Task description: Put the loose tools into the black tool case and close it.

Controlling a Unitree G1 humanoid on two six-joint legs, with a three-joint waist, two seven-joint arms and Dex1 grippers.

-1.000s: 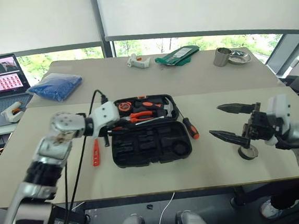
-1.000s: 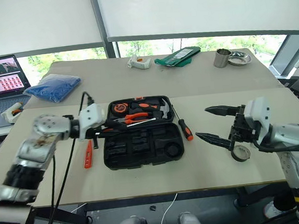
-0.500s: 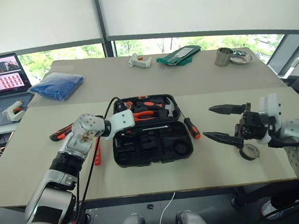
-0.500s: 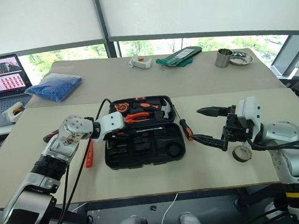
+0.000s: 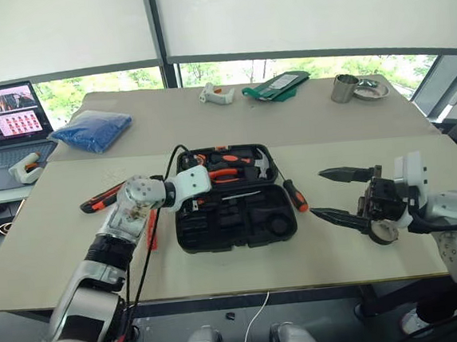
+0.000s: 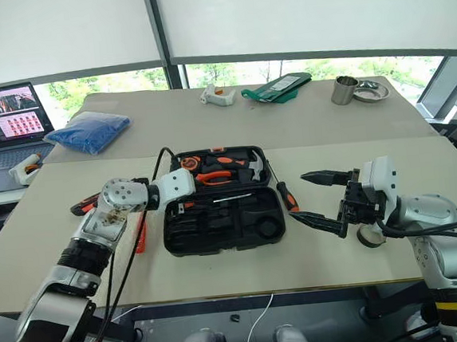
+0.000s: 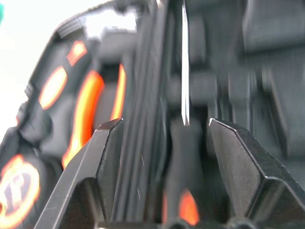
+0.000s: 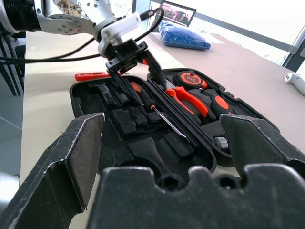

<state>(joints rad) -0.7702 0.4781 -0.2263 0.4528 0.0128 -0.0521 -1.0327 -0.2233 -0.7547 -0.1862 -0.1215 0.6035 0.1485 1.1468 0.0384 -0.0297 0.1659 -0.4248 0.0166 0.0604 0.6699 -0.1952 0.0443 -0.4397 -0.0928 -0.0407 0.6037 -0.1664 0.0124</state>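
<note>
Lying open on the table [image 5: 76, 256], the black tool case [image 5: 234, 221] has the long-shaft screwdriver [image 8: 157, 110] resting along its hinge line, handle between the spread fingers of the left gripper [image 8: 131, 71]. The right gripper [image 5: 339, 195] hovers past the case's right side, fingers released and empty. The short orange-and-black-handled screwdriver [image 5: 295, 195] lies just beside the case's right edge; the utility knife [image 5: 151, 228] lies by its left edge.

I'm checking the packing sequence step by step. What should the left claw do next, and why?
Probably lift clear of the black tool case: the left claw stands open over the long-shaft screwdriver, which already lies in the case, while the utility knife waits on the table.
</note>
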